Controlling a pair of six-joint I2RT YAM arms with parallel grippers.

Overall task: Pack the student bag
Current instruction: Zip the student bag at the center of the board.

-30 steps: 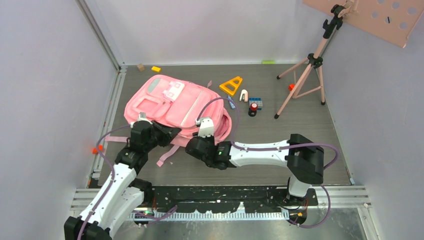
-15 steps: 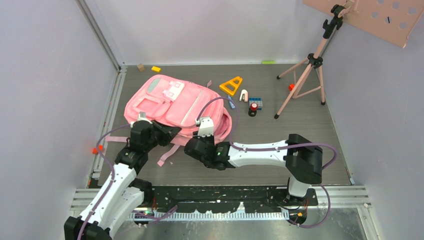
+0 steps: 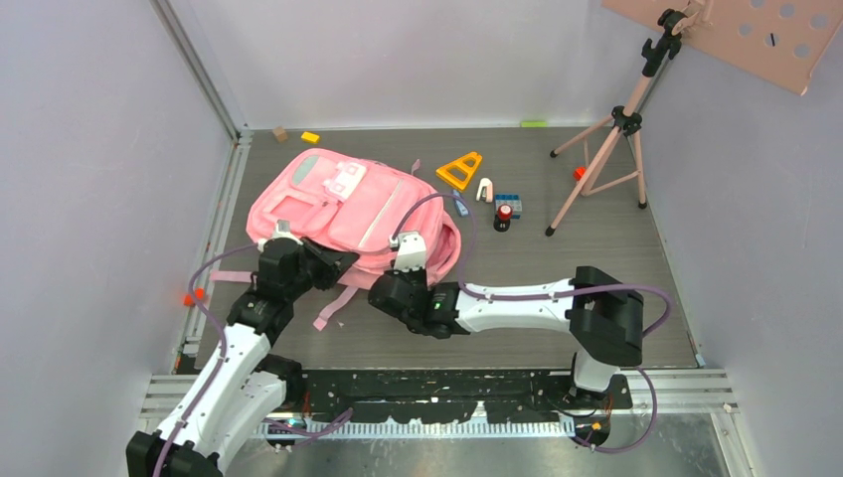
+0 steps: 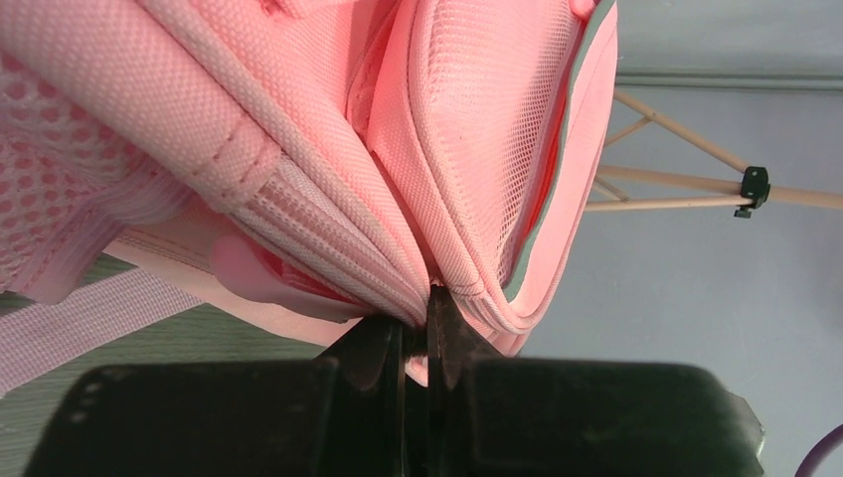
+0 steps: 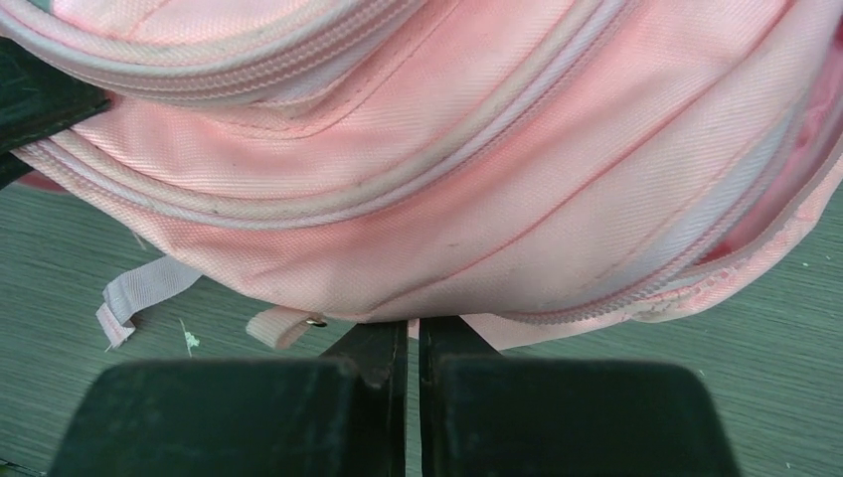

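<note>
Left end effector (image 4: 418, 320) pinching student bag (image 3: 328, 204), right end effector (image 5: 413, 333) closed

A large soft pink fabric backpack (image 3: 338, 211) lies flat on the dark table (image 3: 559, 360), left of centre, with its front pockets and white-and-pink patch (image 3: 347, 180) facing up. Its grey-green top panel (image 3: 307, 165) points toward the far left corner. Pink straps (image 3: 331, 310) trail from its near edge.
</note>
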